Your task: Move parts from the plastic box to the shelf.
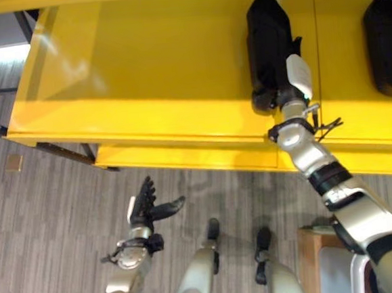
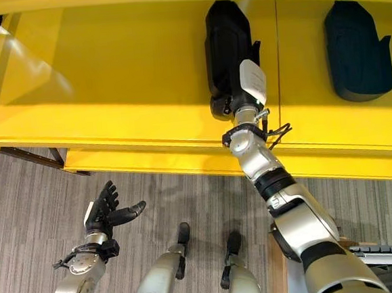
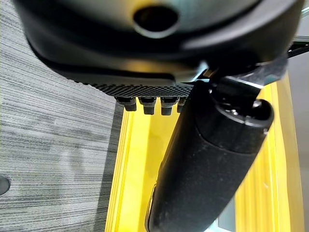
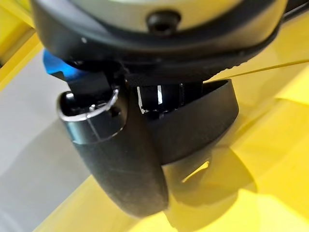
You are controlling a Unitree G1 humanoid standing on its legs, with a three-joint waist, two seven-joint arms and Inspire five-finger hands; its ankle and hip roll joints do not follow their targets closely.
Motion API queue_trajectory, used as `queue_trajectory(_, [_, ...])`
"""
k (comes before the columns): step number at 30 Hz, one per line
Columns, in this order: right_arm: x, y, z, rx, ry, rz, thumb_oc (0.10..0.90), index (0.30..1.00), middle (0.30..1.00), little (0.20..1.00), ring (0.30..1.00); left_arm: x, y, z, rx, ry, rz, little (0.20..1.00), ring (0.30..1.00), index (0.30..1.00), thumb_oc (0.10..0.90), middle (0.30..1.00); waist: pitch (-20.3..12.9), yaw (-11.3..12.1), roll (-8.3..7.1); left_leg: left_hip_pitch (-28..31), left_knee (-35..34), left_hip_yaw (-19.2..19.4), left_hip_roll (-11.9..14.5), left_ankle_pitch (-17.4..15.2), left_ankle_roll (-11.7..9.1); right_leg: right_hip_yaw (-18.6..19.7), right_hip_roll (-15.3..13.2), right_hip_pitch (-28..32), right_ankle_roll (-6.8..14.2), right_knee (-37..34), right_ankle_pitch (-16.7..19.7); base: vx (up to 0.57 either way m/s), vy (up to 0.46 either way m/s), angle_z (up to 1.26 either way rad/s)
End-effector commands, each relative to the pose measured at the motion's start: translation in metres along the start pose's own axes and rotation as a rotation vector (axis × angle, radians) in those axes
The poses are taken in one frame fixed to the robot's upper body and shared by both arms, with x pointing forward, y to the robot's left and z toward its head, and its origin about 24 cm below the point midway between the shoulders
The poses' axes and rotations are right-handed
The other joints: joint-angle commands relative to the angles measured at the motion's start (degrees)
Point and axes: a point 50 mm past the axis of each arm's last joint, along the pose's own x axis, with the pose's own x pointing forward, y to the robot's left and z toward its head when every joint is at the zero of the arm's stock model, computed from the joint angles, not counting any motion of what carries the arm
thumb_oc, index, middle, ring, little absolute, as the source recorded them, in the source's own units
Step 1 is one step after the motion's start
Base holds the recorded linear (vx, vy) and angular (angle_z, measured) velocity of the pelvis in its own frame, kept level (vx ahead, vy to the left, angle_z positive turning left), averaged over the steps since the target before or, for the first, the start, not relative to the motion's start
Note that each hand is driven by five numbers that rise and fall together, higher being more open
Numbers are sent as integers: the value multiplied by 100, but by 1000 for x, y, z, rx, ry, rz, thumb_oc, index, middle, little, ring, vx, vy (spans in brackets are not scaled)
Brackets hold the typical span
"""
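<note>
Evidently a black part (image 2: 227,45) is being set on the yellow shelf (image 2: 109,78) by the right hand (image 2: 243,92).

The part is lain flat on the shelf surface, with the right hand's fingers and thumb seen curled round its near end in the right wrist view, presumably so it can be steadied until seated. A second black part (image 2: 355,49) is already laid further right, well apart. The left hand (image 2: 106,211) is held low over the floor, fingers spread and empty, kept clear.
</note>
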Motion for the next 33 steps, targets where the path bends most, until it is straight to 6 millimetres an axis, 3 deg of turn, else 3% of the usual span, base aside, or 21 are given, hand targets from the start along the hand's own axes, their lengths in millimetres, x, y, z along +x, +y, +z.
queue_trajectory(1, [22,-35,73,153,-252,-121,900,1000,1000,1000,1000,-2,3,26,0,-147,-16,1000,1000,1000,900,1000,-399,11,-48,187,2,-646,247,-346,-152,244,-576,-417,309,969,-496,0,0,0])
queue_trajectory(8, [6,-41,106,338,-407,-111,900,1000,1000,1000,1000,-4,8,24,-5,-133,13,1000,1000,1000,900,1000,-399,-65,-97,202,4,-590,266,-363,-149,287,-554,-436,295,967,-502,4,-1,-1])
queue_trajectory(13, [0,-44,116,379,-454,-109,900,1000,1000,1000,1000,-5,10,23,-4,-132,21,1000,1000,1000,900,1000,-405,-77,-109,203,25,-583,267,-377,-149,294,-554,-448,293,986,-505,0,0,0])
queue_trajectory(16, [-13,-52,135,457,-555,-123,900,1000,1000,1000,1000,-6,13,25,-7,-135,40,1000,1000,1000,900,1000,-409,-106,-122,213,16,-557,265,-390,-143,302,-551,-452,296,981,-503,0,0,0])
queue_trajectory(24, [-30,-70,154,514,-692,-182,900,1000,1000,1000,1000,-7,16,23,-8,-130,66,1000,1000,1000,900,1000,-433,-172,-164,237,18,-521,275,-416,-145,331,-553,-439,302,974,-505,0,0,0])
queue_trajectory(33, [-41,-79,146,558,-712,-214,900,1000,1000,1000,1000,-8,14,24,-2,-133,64,1000,1000,1000,900,1000,-481,-258,-214,287,-12,-467,303,-428,-158,350,-551,-402,312,922,-492,0,0,0])
